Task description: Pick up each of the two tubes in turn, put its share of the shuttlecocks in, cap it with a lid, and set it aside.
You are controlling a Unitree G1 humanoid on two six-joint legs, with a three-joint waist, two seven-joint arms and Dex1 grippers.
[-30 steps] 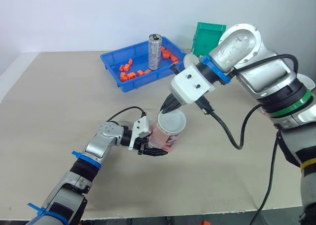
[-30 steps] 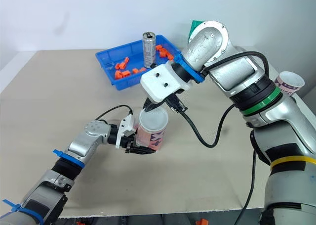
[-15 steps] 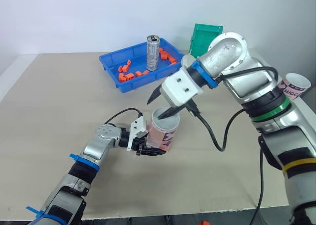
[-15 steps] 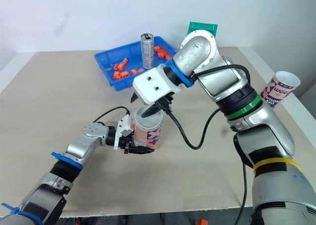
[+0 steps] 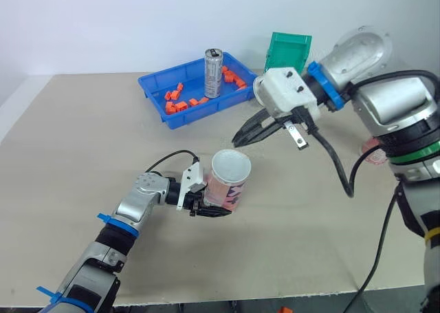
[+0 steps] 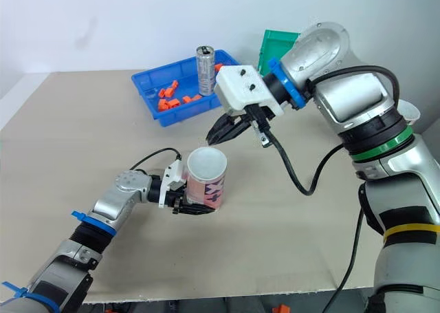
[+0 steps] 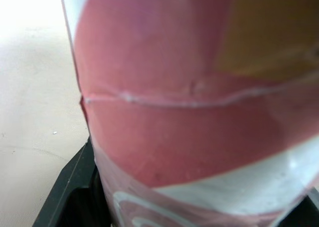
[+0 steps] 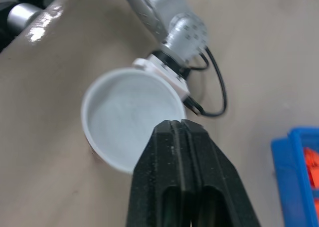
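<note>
The left pincer is gripping the tube, its lid seemingly seated. The right pincer, closed and empty, is hovering just above the tube. Setting it aside and filling the second tube are pending.

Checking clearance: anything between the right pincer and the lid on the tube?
Nothing. In the left eye view the right pincer hangs just above the lid on the tube, apart from it; the gap is bare, with table behind.
</note>
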